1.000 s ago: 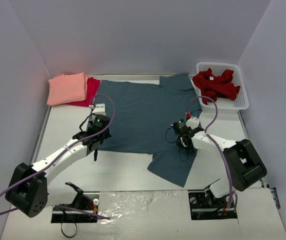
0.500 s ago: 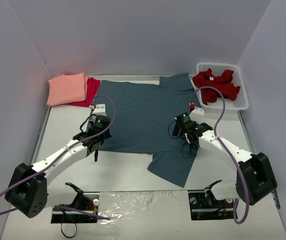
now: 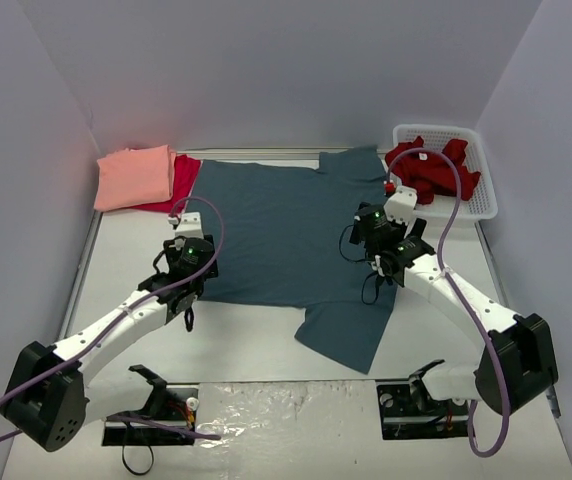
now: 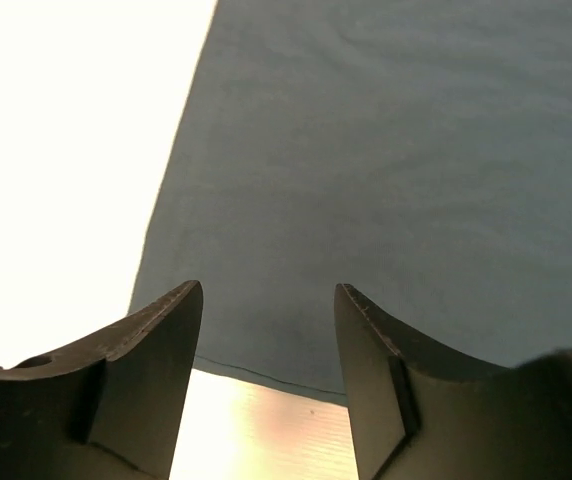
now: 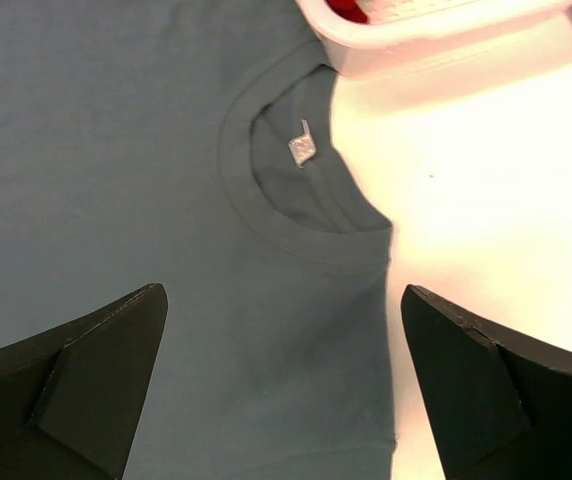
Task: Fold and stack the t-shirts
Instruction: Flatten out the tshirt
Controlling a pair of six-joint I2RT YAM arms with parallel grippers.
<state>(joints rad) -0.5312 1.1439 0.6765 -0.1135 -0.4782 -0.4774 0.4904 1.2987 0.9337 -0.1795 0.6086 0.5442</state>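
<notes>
A slate-blue t-shirt (image 3: pixel 286 235) lies spread flat across the middle of the table, collar (image 5: pixel 301 205) toward the basket. At the back left a folded salmon-pink t-shirt (image 3: pixel 134 177) rests on a crimson one (image 3: pixel 181 180). A dark red t-shirt (image 3: pixel 431 170) is heaped in the basket. My left gripper (image 3: pixel 188 292) (image 4: pixel 267 286) hovers open over the blue shirt's near-left hem corner (image 4: pixel 166 330), holding nothing. Just short of the collar, my right gripper (image 3: pixel 384 262) (image 5: pixel 284 289) stands wide open above the cloth, also holding nothing.
The white lattice basket (image 3: pixel 481 205) (image 5: pixel 416 30) stands at the back right, close to the collar. Grey walls enclose the table on three sides. Bare tabletop (image 3: pixel 236 340) lies between the shirt and the arm bases.
Both grippers have opened and let go of the blue shirt. The right arm has lifted and swung toward the collar and basket. The left gripper has shifted slightly.
</notes>
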